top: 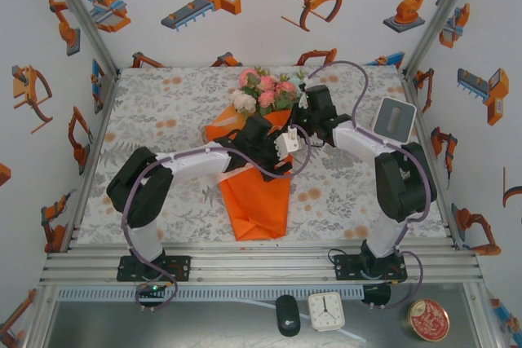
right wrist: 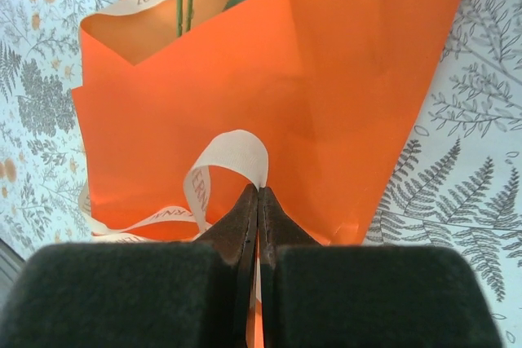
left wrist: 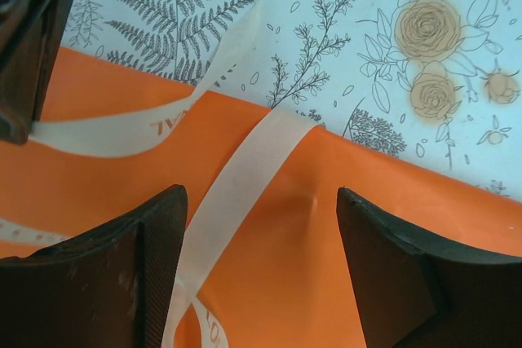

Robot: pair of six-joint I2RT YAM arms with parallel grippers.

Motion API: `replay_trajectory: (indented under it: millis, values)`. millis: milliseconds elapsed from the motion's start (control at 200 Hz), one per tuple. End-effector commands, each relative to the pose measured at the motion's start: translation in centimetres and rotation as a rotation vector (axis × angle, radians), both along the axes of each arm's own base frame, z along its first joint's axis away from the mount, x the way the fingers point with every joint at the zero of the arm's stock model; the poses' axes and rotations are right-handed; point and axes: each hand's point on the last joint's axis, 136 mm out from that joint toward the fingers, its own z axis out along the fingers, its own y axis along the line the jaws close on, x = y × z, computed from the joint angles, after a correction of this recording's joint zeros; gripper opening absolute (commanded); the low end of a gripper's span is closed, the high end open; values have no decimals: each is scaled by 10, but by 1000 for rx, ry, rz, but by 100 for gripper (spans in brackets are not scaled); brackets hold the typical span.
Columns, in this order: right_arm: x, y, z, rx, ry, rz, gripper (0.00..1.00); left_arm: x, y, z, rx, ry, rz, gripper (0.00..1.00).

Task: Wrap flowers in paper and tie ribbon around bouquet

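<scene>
Sitting mid-worktop [top: 163, 120] is the bouquet [top: 254, 193], flowers [top: 265, 91] poking out the far end of the orange paper [right wrist: 326, 79]. Right fingers [right wrist: 258, 201] are pressed tight together, pinching a loop of the ribbon [right wrist: 236, 148] up above the paper. Left fingers [left wrist: 383, 258] are spread wide just above the wrap w/ another ribbon strip running between them, not gripping anything afaict.

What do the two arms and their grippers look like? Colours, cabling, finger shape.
The left arm and right arm have white links, bulky black joint housings and black bases. A pale purple cable runs along each arm. The left gripper and right gripper have matte black, wedge-shaped fingers that taper to the tips.
</scene>
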Motion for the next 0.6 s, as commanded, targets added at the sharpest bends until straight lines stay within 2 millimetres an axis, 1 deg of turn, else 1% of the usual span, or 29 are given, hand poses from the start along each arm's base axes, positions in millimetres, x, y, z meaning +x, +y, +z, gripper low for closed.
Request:
replay_trajectory:
  millis: [0, 70, 130, 190, 270, 340, 415, 521, 591]
  values:
    - [8, 3, 6, 34, 24, -14, 0, 5, -9, 2, 0, -32, -75, 69]
    - [9, 2, 3, 31, 39, -18, 0, 7, -9, -8, 19, -33, -70, 69]
    - [8, 1, 1, 29, 52, -24, 0, 8, -8, -15, 28, -28, -65, 65]
    - [9, -1, 0, 27, 61, -32, 0, 8, -8, -20, 39, -23, -62, 54]
    - [8, -2, 0, 23, 68, -35, 0, 8, -6, -22, 42, -21, -51, 34]
    - [9, -2, -2, 22, 75, -35, 0, 7, -6, -13, 19, -28, -47, 15]
    - [8, -3, -7, 19, 108, -46, 0, 3, -6, 4, -22, -28, -45, 0]
    - [5, 5, -15, 59, 172, -39, 0, -6, -5, 30, -89, -27, -48, 0]
    - [-1, 16, -26, 93, 223, -8, 0, -9, -4, 43, -130, -31, -41, 0]
